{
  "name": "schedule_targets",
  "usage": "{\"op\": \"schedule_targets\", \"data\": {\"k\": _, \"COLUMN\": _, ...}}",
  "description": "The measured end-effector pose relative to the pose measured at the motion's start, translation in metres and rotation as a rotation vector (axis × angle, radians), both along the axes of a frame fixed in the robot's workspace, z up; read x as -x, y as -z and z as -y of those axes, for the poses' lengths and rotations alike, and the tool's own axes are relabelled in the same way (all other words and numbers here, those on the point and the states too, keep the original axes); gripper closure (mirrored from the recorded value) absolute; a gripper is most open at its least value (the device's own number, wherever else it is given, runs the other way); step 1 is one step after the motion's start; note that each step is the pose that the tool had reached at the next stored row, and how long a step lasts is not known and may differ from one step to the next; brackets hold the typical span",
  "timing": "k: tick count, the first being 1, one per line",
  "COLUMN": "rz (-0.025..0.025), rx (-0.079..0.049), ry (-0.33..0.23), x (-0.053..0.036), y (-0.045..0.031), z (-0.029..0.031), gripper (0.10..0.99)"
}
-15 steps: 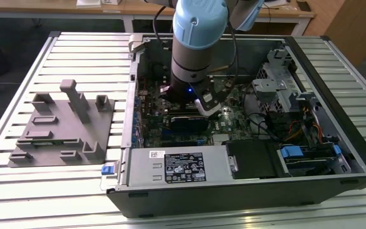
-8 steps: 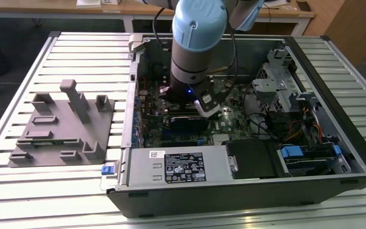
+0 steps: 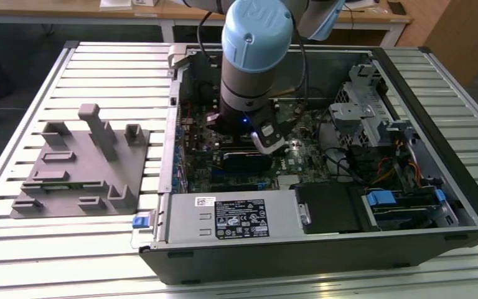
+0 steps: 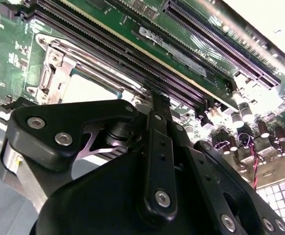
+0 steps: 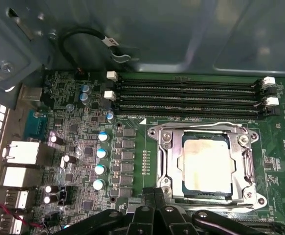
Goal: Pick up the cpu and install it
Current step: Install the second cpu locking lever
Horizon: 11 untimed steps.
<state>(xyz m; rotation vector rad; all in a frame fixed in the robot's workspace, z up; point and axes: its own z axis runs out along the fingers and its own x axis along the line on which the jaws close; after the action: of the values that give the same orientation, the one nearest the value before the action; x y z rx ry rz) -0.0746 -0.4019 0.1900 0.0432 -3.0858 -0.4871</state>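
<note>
The cpu (image 5: 205, 169) already lies flat in its socket (image 5: 166, 161) on the board (pale top up, frame around it). The hand (image 5: 154, 196) hangs just beside the socket's edge, fingers (image 5: 154, 201) pressed together, gripping nothing, inside the open case (image 3: 438, 205).

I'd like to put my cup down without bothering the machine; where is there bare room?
The slatted table is bare beyond the grey fixture, and on the exterior view's right of the case. Inside the case it is crowded: arm, boards, cables.
</note>
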Motion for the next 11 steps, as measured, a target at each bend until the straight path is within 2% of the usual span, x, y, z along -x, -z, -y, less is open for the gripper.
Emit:
{"op": "schedule_targets", "data": {"k": 6, "rz": -0.0001, "rx": -0.003, "ry": 0.000, "x": 0.0002, "y": 0.0003, "z": -0.0010, "gripper": 0.980}}
{"op": "schedule_targets", "data": {"k": 11, "rz": 0.0000, "rx": -0.003, "ry": 0.000, "x": 0.0002, "y": -0.0079, "z": -0.0011, "gripper": 0.980}}
